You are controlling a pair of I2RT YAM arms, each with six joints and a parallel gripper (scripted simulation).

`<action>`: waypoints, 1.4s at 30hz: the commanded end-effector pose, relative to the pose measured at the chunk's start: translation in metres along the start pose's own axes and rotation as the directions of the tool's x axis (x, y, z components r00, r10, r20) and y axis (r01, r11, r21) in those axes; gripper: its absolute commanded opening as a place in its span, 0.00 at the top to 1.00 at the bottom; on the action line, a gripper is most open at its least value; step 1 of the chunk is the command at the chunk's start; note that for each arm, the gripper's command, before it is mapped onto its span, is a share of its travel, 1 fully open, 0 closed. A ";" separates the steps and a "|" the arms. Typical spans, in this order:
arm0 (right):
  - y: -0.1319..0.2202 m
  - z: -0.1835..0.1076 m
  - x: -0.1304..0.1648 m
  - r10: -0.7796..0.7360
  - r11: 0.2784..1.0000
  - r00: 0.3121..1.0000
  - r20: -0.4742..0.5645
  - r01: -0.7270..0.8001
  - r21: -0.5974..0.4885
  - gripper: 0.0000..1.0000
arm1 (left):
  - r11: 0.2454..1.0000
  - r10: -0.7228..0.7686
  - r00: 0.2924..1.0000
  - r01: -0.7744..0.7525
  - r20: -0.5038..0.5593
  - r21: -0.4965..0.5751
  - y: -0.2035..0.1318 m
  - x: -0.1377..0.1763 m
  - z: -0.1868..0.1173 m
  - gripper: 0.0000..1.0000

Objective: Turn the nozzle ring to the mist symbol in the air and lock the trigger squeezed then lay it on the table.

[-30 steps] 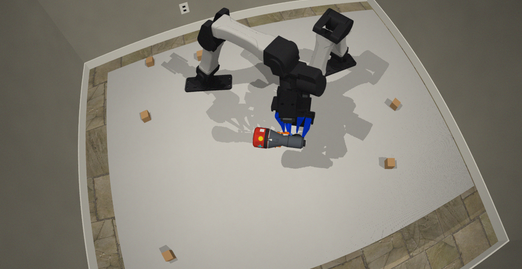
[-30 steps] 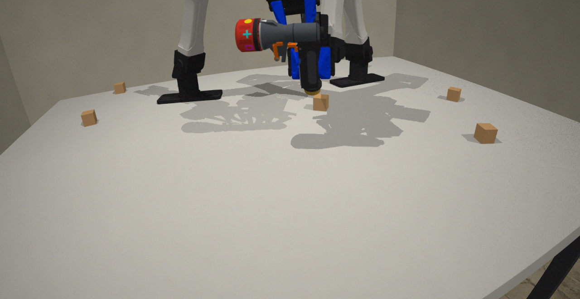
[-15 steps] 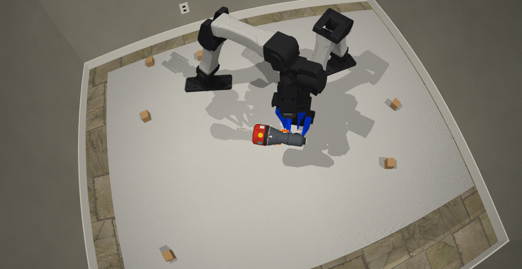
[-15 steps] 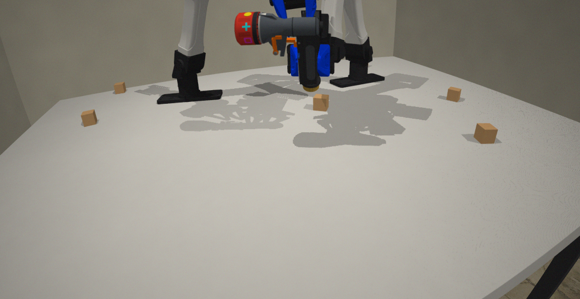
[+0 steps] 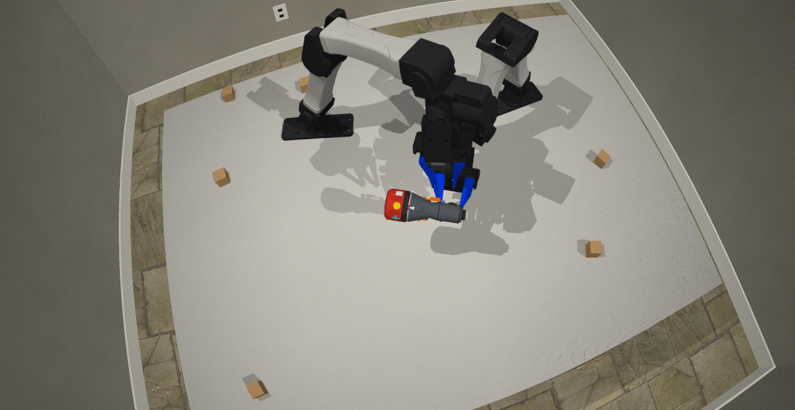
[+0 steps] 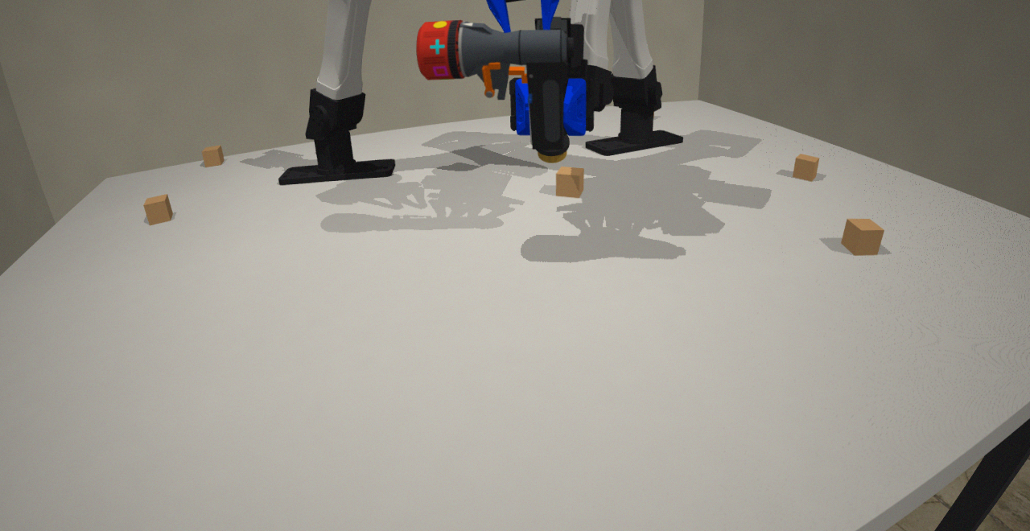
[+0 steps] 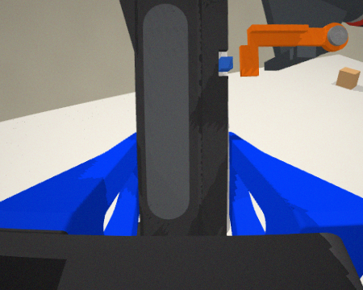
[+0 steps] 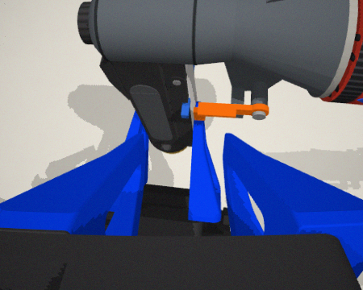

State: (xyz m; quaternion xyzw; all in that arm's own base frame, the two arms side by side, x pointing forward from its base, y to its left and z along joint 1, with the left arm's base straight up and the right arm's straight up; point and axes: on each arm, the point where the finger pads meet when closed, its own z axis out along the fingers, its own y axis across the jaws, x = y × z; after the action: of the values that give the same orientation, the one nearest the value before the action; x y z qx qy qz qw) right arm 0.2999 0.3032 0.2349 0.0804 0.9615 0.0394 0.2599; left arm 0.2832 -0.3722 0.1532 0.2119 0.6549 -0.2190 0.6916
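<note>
Black rubbery handle sits snug in our left gripper; above it our right gripper stands part-way open, holding nothing; the nozzle hangs level in the air, nearer the table's back edge than its front; one lock lever reaches toward the handle, the other lever stands upright; the yellow disc faces the white arrow. We judge mist set and the lock probably made, so the brief hold is in hand; next we need to keep still, draw the right gripper clear, then lower the nozzle onto its side, well away from the wooden block and inside the table's edges, without jarring the lever.
</note>
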 end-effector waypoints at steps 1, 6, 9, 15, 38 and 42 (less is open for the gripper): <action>0.003 -0.011 0.000 -0.001 1.000 1.000 0.008 0.001 0.000 0.63 | 0.996 -0.083 0.985 0.084 0.149 0.005 0.000 -0.047 0.002 0.64; 0.003 -0.017 0.000 -0.002 1.000 1.000 0.008 0.002 0.002 0.63 | 0.996 -0.083 0.985 0.084 0.149 0.005 0.000 -0.047 0.002 0.64; 0.003 -0.021 0.000 -0.002 1.000 1.000 0.008 0.002 0.003 0.63 | 0.996 -0.083 0.985 0.084 0.149 0.005 0.000 -0.047 0.002 0.64; 0.003 -0.029 0.000 -0.001 1.000 1.000 0.010 0.001 -0.001 0.63 | 0.996 -0.083 0.985 0.084 0.149 0.005 0.000 -0.047 0.002 0.64; 0.000 -0.051 -0.007 0.020 1.000 1.000 0.017 -0.020 0.001 0.63 | 0.995 -0.103 0.978 0.103 0.184 0.010 -0.001 -0.061 0.004 0.64; -0.004 -0.055 -0.011 0.031 1.000 0.999 0.023 -0.031 -0.005 0.63 | 0.995 -0.103 0.978 0.103 0.184 0.010 -0.001 -0.061 0.004 0.64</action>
State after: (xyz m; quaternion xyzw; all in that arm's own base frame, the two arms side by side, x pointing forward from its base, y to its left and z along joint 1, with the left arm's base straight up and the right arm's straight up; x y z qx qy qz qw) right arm 0.2760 0.3029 0.2777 0.0816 0.9605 0.0404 0.2629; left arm 0.2832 -0.3721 0.1543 0.2106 0.6536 -0.2202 0.6928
